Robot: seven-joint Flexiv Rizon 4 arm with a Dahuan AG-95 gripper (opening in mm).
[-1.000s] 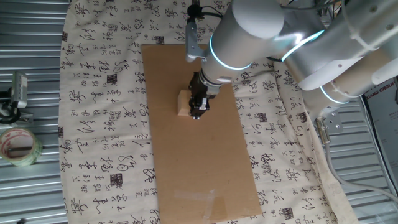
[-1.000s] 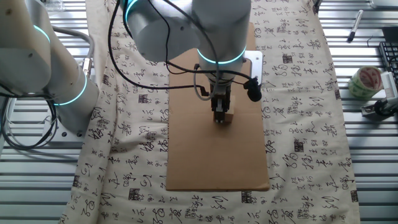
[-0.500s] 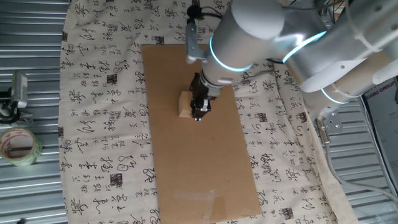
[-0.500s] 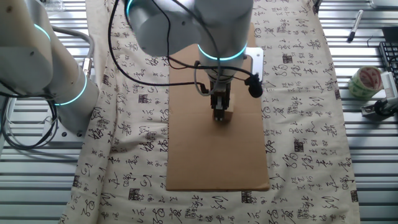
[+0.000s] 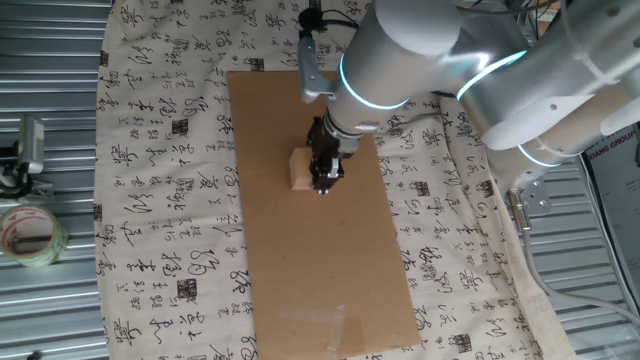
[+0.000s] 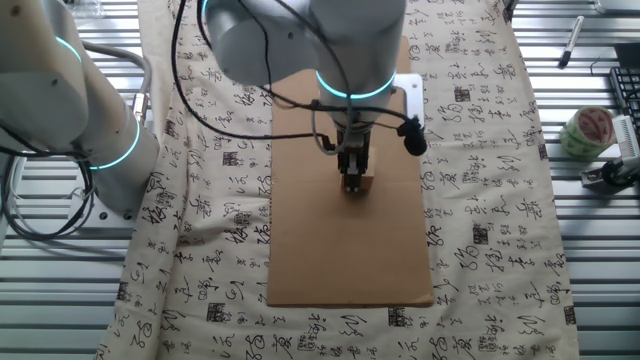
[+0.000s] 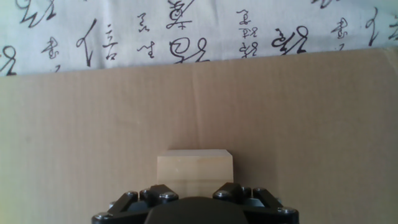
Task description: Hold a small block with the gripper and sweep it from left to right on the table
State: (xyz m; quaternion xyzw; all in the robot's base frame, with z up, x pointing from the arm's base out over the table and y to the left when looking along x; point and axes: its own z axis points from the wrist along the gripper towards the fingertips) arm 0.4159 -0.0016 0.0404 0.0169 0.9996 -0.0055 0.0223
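Note:
The small block [image 5: 299,168] is a pale tan wooden cube resting on the brown cardboard sheet [image 5: 330,260] of the table. The black gripper [image 5: 322,181] comes down from the silver arm and is shut on the block, which sticks out to its left. In the other fixed view the block [image 6: 366,184] shows just right of the gripper [image 6: 352,181]. In the hand view the block [image 7: 194,167] sits between the jaws of the gripper [image 7: 194,196], its near part hidden by the black body.
Cream calligraphy cloth [image 5: 170,170] surrounds the cardboard. A tape roll [image 5: 30,235] and a clamp [image 5: 25,150] lie on the ribbed metal at the left. In the other fixed view the tape roll [image 6: 585,130] and a pen [image 6: 570,42] lie at the right.
The gripper and the block have slid a short way along the cardboard, slightly right in one fixed view and upward in the other.

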